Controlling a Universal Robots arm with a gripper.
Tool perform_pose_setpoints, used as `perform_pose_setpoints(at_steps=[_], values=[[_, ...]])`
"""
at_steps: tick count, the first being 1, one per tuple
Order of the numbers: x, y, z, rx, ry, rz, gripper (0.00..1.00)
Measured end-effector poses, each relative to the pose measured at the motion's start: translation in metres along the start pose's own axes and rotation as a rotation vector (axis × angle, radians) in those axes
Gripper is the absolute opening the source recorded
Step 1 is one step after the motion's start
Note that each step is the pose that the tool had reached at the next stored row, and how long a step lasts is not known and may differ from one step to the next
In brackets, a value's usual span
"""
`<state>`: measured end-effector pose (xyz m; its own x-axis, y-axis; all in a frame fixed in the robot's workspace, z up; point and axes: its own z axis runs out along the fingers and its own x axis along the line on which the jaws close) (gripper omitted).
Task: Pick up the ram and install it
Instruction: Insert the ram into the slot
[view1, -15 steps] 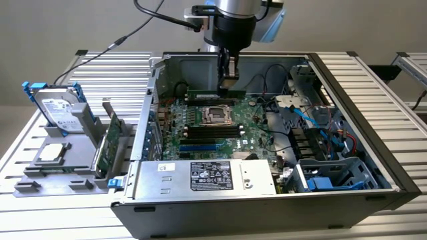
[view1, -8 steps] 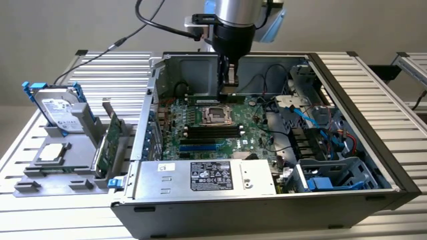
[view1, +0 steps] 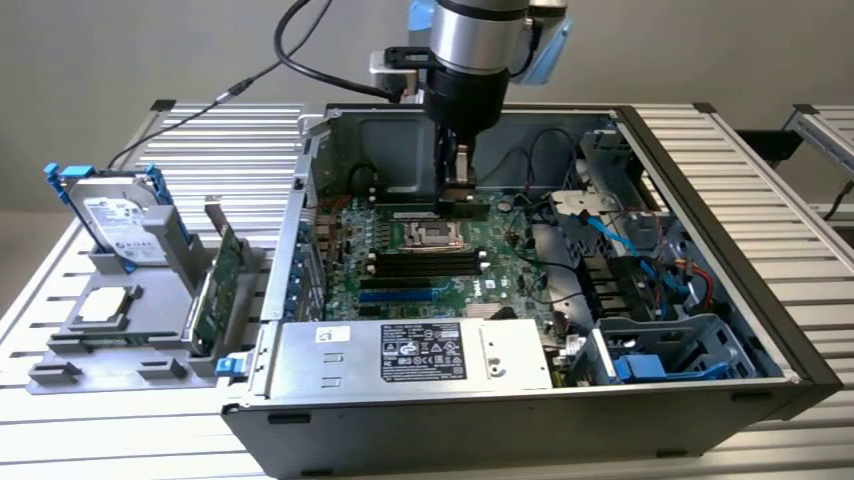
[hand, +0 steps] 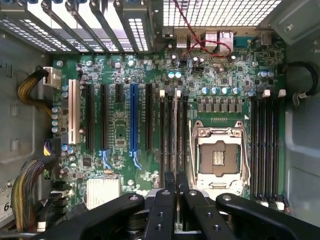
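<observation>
Green stick = the ram (hand: 175, 132), edge-on in the wrist view as a thin pale line, clamped in the gripper (hand: 175, 184). The jaws are pinched narrow on its top edge, so I count pick-up as done.

Where it is: inside the case (view1: 707, 190), above the motherboard (view1: 400, 285). It's lined up along one slot of the bank (hand: 173, 125) just beside the CPU socket (hand: 218, 155), parallel with the neighbour slots, no visible skew. In the exterior view the arm stands upright over the far side of the board, gripper still well above slot level.

Seating: not yet. From the wrist view the stick covers its own slot, but the exterior view shows a clear gap between stick and slot. White latches (hand: 177, 93) show at the slot ends, but none has snapped in on the ram.

The second bank (hand: 265, 145), on the other side of the socket, is bare, all slots dark.

On the stand (view1: 114, 345) at the exterior view's left, the hard drive (view1: 120, 215) and expansion card (view1: 220, 275) stand upright, well apart from the gripper.

Status, my judgement: grab and carry are complete and alignment over the slot looks good. Insertion has not begun. Left: the insertion, proof of a full seat with the latches shut, and the gripper letting go.
</observation>
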<state>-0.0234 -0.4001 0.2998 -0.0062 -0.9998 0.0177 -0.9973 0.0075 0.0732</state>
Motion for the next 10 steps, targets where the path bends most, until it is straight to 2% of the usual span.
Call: perform_pose_setpoints(at_steps=[10], values=[[0.004, -0.0014, 0.0184, 0.0, -0.0001, 0.0, 0.13]])
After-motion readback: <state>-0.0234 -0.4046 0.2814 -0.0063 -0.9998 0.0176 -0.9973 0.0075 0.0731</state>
